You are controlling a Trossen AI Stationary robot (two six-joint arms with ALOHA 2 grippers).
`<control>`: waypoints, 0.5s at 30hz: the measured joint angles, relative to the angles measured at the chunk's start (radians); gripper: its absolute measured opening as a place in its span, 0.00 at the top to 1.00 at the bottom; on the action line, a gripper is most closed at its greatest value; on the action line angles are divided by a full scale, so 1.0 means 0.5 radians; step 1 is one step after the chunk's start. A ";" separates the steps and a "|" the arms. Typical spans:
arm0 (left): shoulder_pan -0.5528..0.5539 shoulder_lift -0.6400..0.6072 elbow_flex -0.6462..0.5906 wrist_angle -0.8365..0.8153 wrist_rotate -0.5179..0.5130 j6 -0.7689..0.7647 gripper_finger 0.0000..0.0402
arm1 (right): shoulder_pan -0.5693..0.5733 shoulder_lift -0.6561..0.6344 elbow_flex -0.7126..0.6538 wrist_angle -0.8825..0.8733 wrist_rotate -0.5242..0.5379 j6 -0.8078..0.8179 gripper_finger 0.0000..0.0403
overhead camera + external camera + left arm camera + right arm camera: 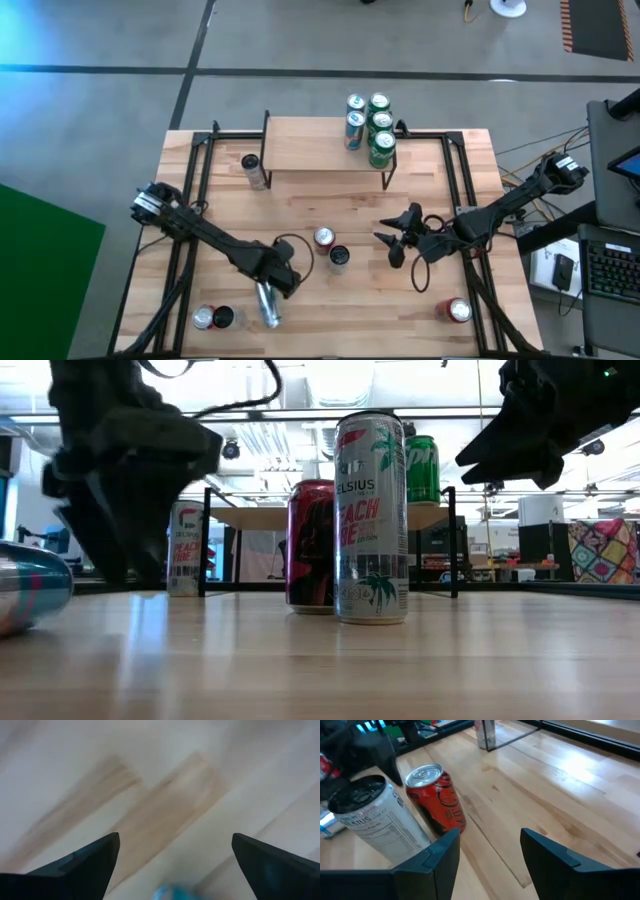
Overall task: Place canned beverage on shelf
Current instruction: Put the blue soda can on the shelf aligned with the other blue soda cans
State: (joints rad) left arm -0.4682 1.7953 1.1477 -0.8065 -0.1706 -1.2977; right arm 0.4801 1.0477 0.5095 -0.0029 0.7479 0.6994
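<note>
Hovering low over the wooden surface (330,300), the left gripper (268,296) has its jaws spread wide and empty, directly above a silver-and-teal can (267,308) lying on its side. The right gripper (395,240) hangs just right of a red can (323,238) and a silver Celsius can (339,258) standing upright side by side mid-surface, its jaws parted and holding nothing. The shelf (315,145) sits at the far edge, five green and teal cans (379,140) clustered at its right end, another silver can (254,169) just left of it.
</note>
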 joint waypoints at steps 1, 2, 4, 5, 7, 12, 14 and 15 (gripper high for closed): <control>0.002 -0.013 0.012 -0.080 -0.002 -0.013 0.08 | 0.000 0.001 0.000 -0.004 0.000 0.002 0.51; 0.003 -0.022 0.024 -0.138 -0.002 -0.031 0.08 | 0.000 0.001 0.000 -0.003 0.000 0.010 0.51; 0.001 -0.048 0.062 -0.230 0.000 -0.089 0.08 | 0.000 0.001 0.000 -0.002 0.000 0.012 0.51; 0.001 -0.067 0.085 -0.282 0.003 -0.125 0.08 | 0.000 0.001 0.000 -0.003 0.000 0.011 0.51; -0.012 -0.095 0.134 -0.348 0.024 -0.200 0.08 | 0.000 0.001 -0.001 -0.002 0.000 0.006 0.51; -0.106 -0.096 0.279 -0.365 0.140 -0.378 0.08 | 0.000 0.000 -0.002 -0.002 0.002 -0.007 0.51; -0.155 -0.089 0.305 -0.388 0.158 -0.477 0.08 | -0.001 -0.001 0.000 -0.005 0.004 -0.025 0.51; -0.180 -0.081 0.306 -0.412 0.160 -0.532 0.08 | -0.001 -0.001 0.007 -0.008 0.005 -0.046 0.51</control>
State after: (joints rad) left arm -0.5580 1.7548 1.3006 -1.0124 -0.0905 -1.5636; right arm 0.4797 1.0473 0.5131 -0.0069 0.7505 0.6765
